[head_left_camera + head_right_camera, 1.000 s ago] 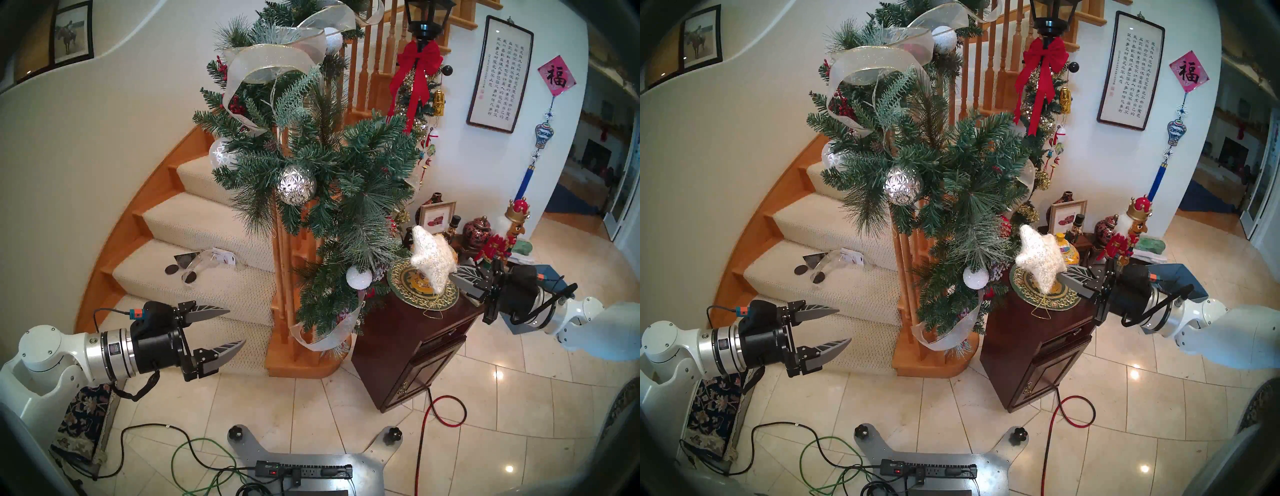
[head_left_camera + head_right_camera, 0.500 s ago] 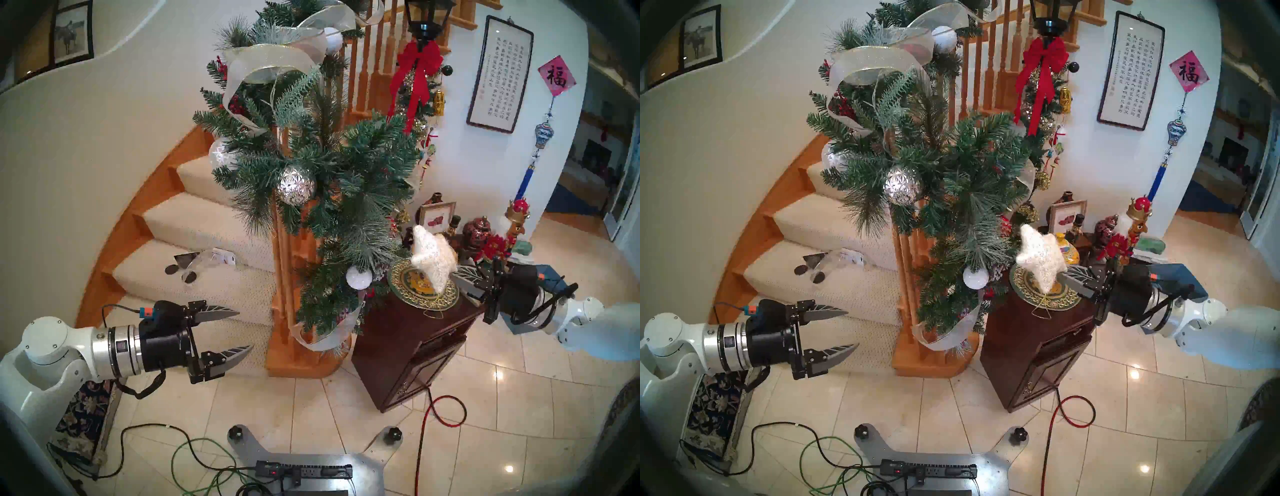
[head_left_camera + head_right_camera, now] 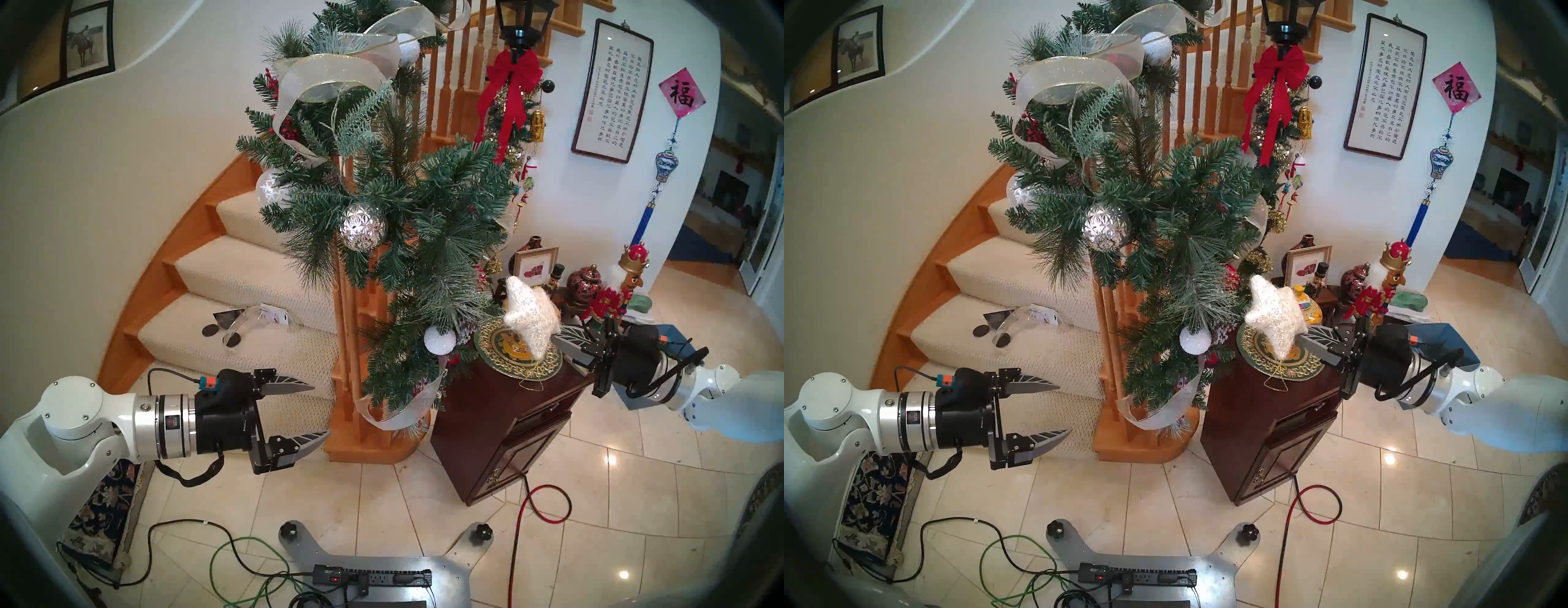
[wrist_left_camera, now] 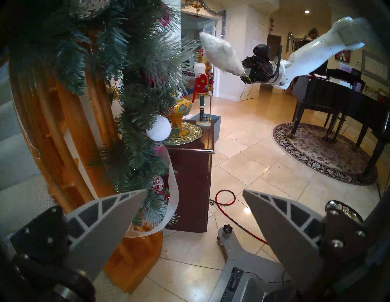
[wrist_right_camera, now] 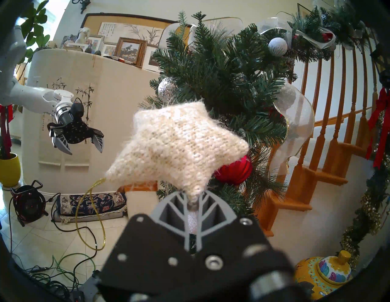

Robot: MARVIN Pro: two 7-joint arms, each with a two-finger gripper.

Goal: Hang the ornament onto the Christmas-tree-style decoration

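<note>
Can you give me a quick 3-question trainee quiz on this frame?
1. True or false: the right gripper is shut on one point of the white star.
2. Where does the star's gold loop hang? A) hooked on a garland branch B) free below the star C) in the left gripper
3. Fill in: the left gripper is ____ and holds nothing.

Key:
1. True. It holds the star beside the garland.
2. B.
3. open.
</note>
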